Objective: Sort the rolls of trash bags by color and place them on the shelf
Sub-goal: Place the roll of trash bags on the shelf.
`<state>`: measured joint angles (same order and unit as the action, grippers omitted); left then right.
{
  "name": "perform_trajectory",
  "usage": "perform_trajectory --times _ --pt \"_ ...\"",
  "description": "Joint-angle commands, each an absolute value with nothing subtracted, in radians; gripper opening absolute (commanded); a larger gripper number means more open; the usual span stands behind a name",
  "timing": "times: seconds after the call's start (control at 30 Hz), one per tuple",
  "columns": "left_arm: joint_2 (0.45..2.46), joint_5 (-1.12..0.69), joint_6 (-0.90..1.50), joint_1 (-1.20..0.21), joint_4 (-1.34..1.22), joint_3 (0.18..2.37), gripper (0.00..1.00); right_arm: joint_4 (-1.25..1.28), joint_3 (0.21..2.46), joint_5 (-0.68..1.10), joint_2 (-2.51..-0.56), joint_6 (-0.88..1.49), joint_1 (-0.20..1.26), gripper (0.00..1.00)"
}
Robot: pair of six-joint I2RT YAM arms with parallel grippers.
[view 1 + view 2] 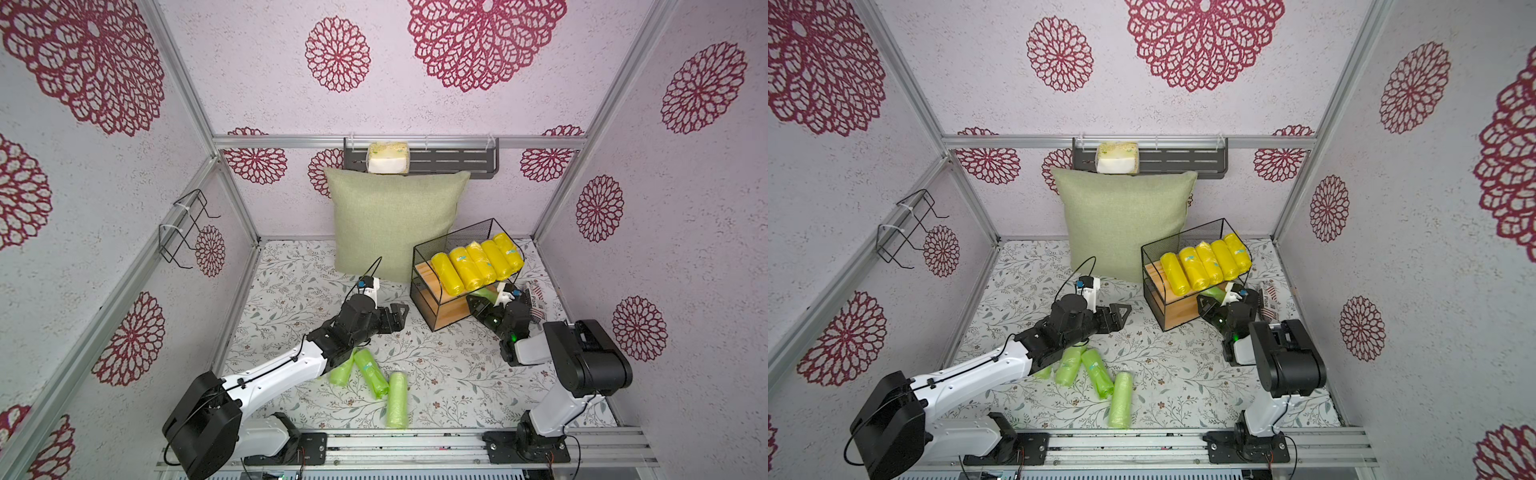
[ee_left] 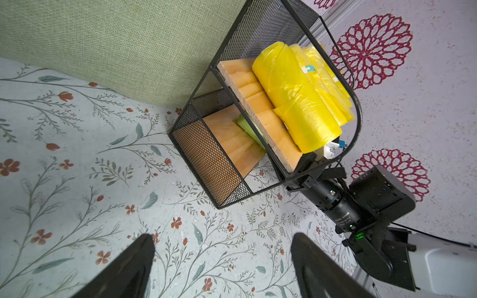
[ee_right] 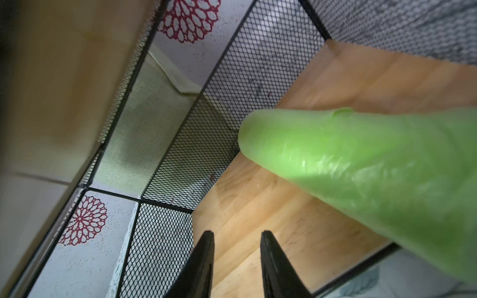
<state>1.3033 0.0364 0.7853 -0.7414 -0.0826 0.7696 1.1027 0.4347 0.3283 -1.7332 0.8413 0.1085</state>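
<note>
In both top views we are seeing the shelf (image 1: 453, 239) standing on the flowered tabletop (image 1: 449, 374), near a green cushion (image 1: 390, 220). Five yellow rolls (image 1: 478, 266) are lying side by side on its upper board. The right gripper (image 1: 478, 303) is reaching into the lower tier, where one green roll (image 1: 483, 294) is showing. The other green rolls (image 1: 1096, 374) are lying loose beside the left arm, well apart from the shelf. The left gripper (image 1: 397, 318) is hovering above the tabletop.

In the left wrist view its jaws are standing spread wide and holding nothing. The green roll (image 2: 247, 129) is lying on the lower board (image 2: 227, 144).

In the right wrist view the right jaws are standing almost together with a narrow gap, pinching nothing. The green roll (image 3: 361, 167) is resting just beside them.

We are judging that this green roll is just being delivered. Next, the right gripper needs backing out without catching the mesh, then another green roll needs fetching. Walls with red flower patterns are enclosing the cell.
</note>
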Motion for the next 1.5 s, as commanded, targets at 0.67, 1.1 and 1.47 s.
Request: perform_trajectory --times 0.67,1.1,1.47 --pt "1.295 0.044 0.758 -0.732 -0.059 0.781 0.88 1.093 0.642 0.099 -1.903 0.911 0.134 0.27" --pt "1.287 0.054 0.754 -0.731 -0.052 0.774 0.88 1.099 0.666 0.08 -1.89 0.903 0.079 0.27" --pt "1.29 0.062 0.738 -0.727 -0.033 0.779 0.89 1.188 0.647 0.13 -1.865 0.962 0.078 0.29"
